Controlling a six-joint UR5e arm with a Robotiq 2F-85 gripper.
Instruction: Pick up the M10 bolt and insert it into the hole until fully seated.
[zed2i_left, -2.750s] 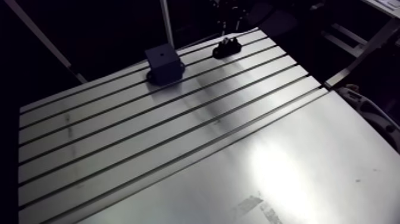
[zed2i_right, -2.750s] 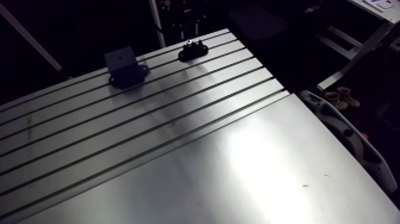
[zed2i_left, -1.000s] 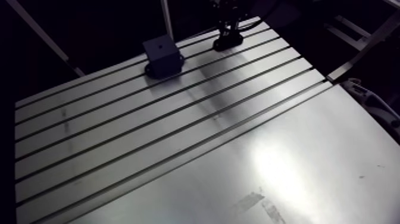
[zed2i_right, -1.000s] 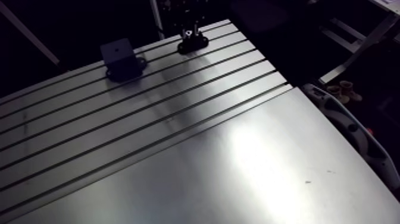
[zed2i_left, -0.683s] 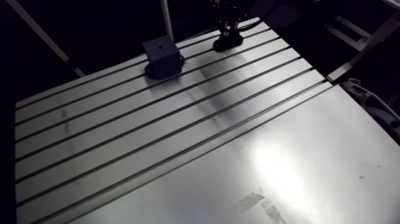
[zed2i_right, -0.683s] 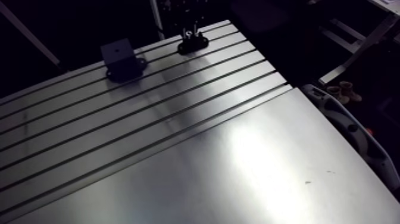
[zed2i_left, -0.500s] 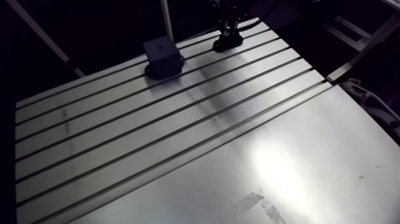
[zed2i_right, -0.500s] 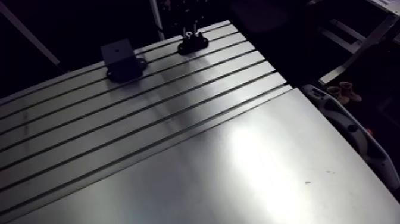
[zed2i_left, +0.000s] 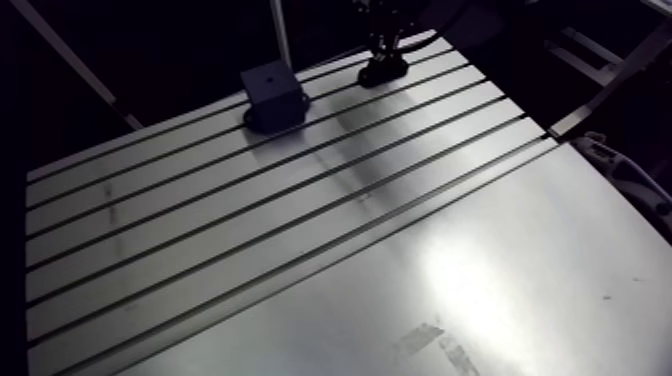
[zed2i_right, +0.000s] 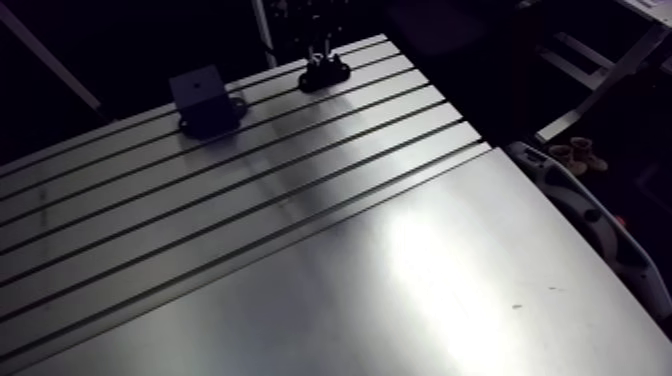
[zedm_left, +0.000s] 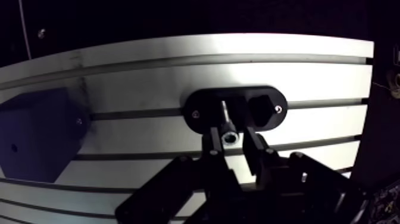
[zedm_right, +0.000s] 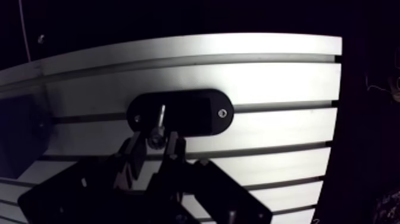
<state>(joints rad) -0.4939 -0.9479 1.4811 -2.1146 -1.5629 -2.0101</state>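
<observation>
My gripper (zedm_left: 232, 142) is open, its two fingers (zedm_left: 213, 144) on either side of the socket head of the M10 bolt (zedm_left: 228, 137). The bolt's shank reaches down to a black oval holder (zedm_left: 268, 110) lying across a groove of the slotted aluminium table (zedm_left: 149, 65). Off to one side, apart from the holder, sits a black block (zedm_left: 36, 134) with a small hole in its top face.

Glare-lit slotted aluminium table (zed2i_left: 480, 280), dark surroundings
</observation>
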